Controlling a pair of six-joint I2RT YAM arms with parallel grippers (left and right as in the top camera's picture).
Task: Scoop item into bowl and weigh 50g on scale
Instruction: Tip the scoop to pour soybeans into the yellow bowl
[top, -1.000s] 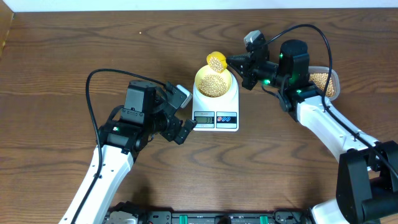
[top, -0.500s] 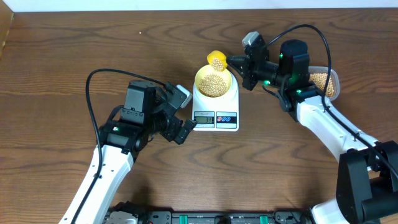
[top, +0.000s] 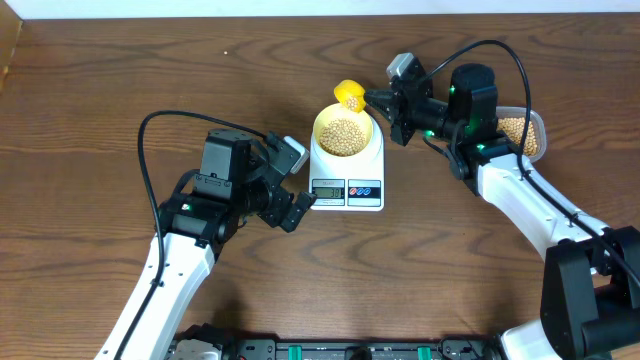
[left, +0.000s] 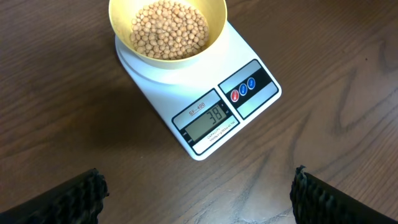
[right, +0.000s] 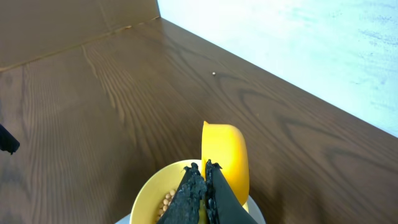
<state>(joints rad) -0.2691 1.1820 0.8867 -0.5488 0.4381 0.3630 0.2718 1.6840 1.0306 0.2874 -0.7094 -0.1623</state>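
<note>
Brown wood bench (top: 90, 110) is carrying the whole setup. Left tool (top: 298, 186) is hovering just left of the scale (top: 347, 172), with its fingers (left: 74, 196) spread wide and gripping nothing. Its wrist camera is looking down at an angle at the scale. White scale is sitting mid-bench, with the display on its near side reading 38 and the red and blue buttons beside it. Pale yellow-green bowl (top: 319, 128) is sitting on the scale's platform, roughly centred, holding a heap of tan beans (top: 343, 136). Yellow scoop (top: 347, 94) is hanging over the bowl's far rim, tipped on its side, with a few beans showing in it. Right tool (top: 378, 99) is pinching the scoop from the right, fingers pressed tight together. Clear tub (top: 530, 130) with more beans is sitting at far right, partly hidden behind the right arm.
</note>
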